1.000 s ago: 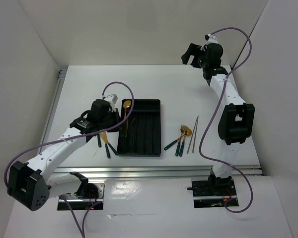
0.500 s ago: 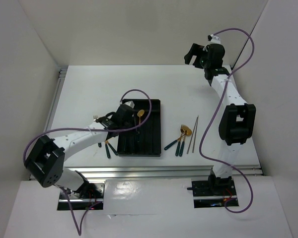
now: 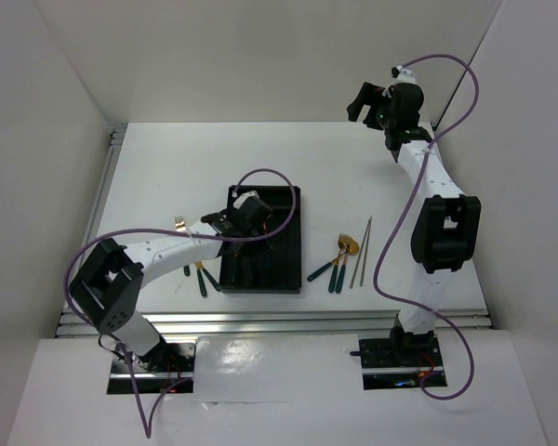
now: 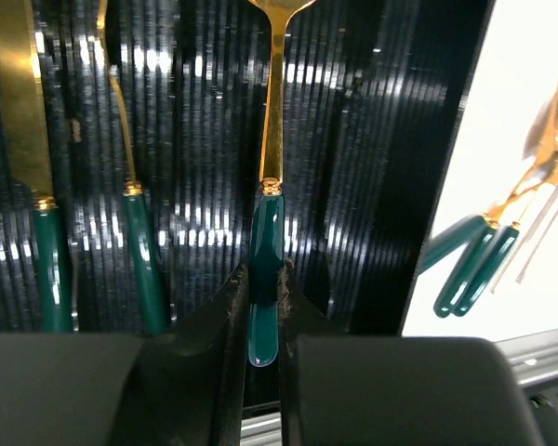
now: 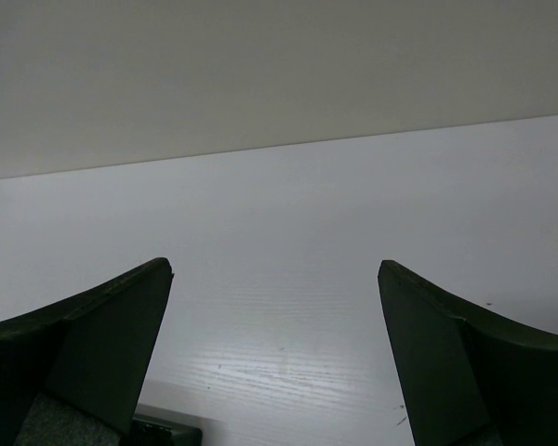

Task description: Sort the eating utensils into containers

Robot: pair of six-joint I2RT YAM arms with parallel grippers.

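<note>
Utensils [image 3: 343, 247] with gold heads and dark teal handles lie in small groups on a flat white surface [image 3: 167, 167], boxed in by plain pale walls [image 3: 260, 56] at the back and both sides. A metal rail [image 3: 260, 321] runs along the near edge. One loose cluster sits right of the black tray [image 3: 290, 243], with two thin grey-brown chopsticks [image 3: 361, 253] just beside it, laid roughly parallel. A few more handles [image 3: 203, 279] poke out by the tray's near-left corner, and a fork [image 3: 179, 222] lies farther left, beside the left arm.

The tray is a glossy black plastic rectangle, its floor [image 4: 372, 186] finely ribbed and catching streaks of light in the left wrist view. Two pieces rest inside it on the left: a knife [image 4: 23, 111] with a broad flat gold blade, and next to it a piece with a thin gold stem [image 4: 121, 102]. Their handles are rounded and shiny.

The left hand [image 4: 263, 288] is over the tray, its dark fingers [image 4: 225, 316] pinched tight on the teal handle of a third utensil [image 4: 273, 130]. That one points lengthwise along the tray, right of the other two. Its head is cut off by the top of the view, and I cannot tell whether it touches the floor. The right hand [image 5: 274, 269] hangs near the back wall, well apart from everything, its jaws spread wide and holding nothing
</note>
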